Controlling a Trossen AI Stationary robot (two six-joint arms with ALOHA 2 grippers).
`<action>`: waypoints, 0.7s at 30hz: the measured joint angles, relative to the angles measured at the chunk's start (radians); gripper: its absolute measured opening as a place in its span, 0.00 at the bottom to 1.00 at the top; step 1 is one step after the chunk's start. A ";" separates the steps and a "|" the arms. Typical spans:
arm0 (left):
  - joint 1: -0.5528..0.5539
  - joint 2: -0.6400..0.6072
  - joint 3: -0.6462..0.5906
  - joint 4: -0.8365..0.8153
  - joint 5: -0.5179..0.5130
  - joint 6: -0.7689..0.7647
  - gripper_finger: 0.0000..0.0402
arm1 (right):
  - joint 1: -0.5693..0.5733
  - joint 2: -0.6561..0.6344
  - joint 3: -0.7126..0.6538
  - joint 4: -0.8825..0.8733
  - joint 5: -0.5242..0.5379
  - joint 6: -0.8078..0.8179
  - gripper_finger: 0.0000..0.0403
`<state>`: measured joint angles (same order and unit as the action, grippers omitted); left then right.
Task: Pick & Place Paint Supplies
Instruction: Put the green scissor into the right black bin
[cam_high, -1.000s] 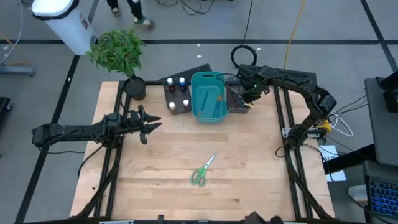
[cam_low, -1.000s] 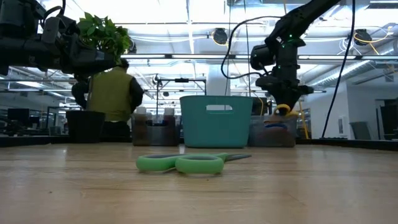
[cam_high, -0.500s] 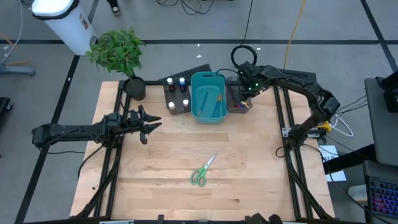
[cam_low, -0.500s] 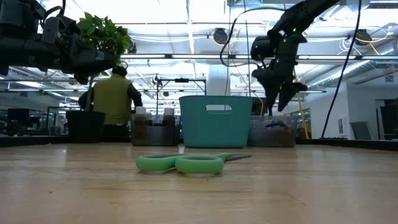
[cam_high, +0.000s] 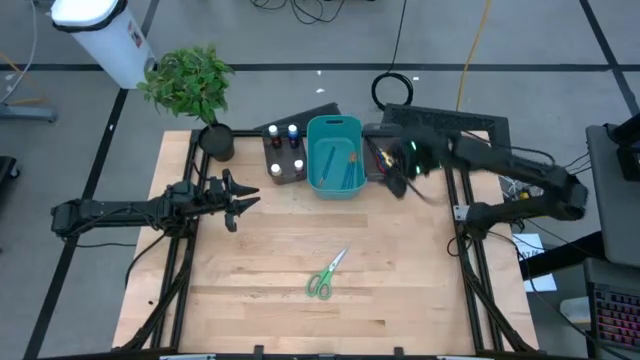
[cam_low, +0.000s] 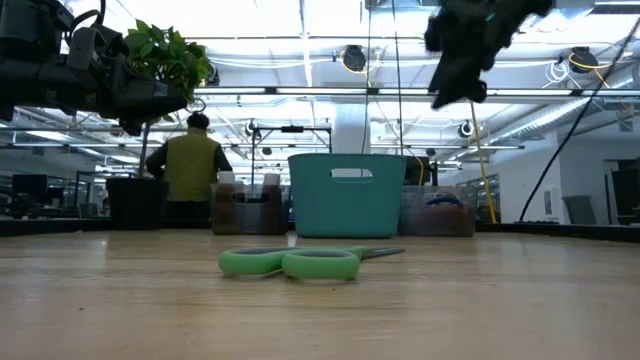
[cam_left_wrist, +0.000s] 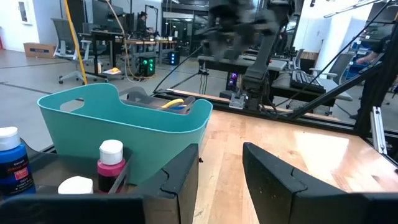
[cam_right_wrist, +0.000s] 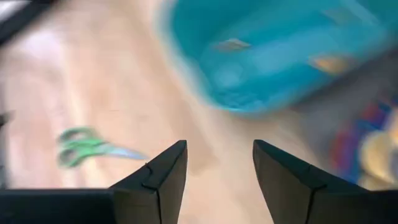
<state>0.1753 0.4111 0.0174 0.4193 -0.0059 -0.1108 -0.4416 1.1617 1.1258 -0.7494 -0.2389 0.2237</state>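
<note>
- My right jaws (cam_right_wrist: 214, 165) stand wide and empty, with bare wood showing between the two fingers.
- They hang above the surface just beside the teal bin (cam_high: 335, 157), near the grey bin (cam_high: 382, 160) on its right side.
- My left jaws (cam_high: 238, 203) hover over the left part of the surface, parted narrowly and holding nothing; that arm waits.
- The green scissors (cam_high: 326, 273) lie flat on the open wood near the front middle, well apart from both arms.
- The bottles (cam_high: 283, 148) stand in the dark tray to the left of the teal bin, and thin brushes (cam_high: 340, 165) lie inside the bin.
- I judge the step in hand to be the right arm's pull back from the grey bin, with the scissors the one supply lying loose.
- Next I need to bring the right arm back to rest at the right side, leaving the scissors where they lie.
</note>
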 joint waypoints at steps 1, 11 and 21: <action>0.000 0.000 0.000 0.000 0.000 0.000 0.33 | 0.053 -0.040 -0.043 0.060 0.000 0.005 0.43; 0.000 0.000 0.000 0.000 0.000 0.000 0.33 | 0.562 -0.372 -0.538 0.760 0.093 0.034 0.40; 0.000 0.000 0.000 0.000 0.000 -0.001 0.33 | 0.705 -0.548 -0.832 1.054 0.239 -0.009 0.39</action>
<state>0.1753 0.4111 0.0174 0.4194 -0.0059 -0.1115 0.2638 0.6142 0.2939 0.3046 -0.0002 0.2150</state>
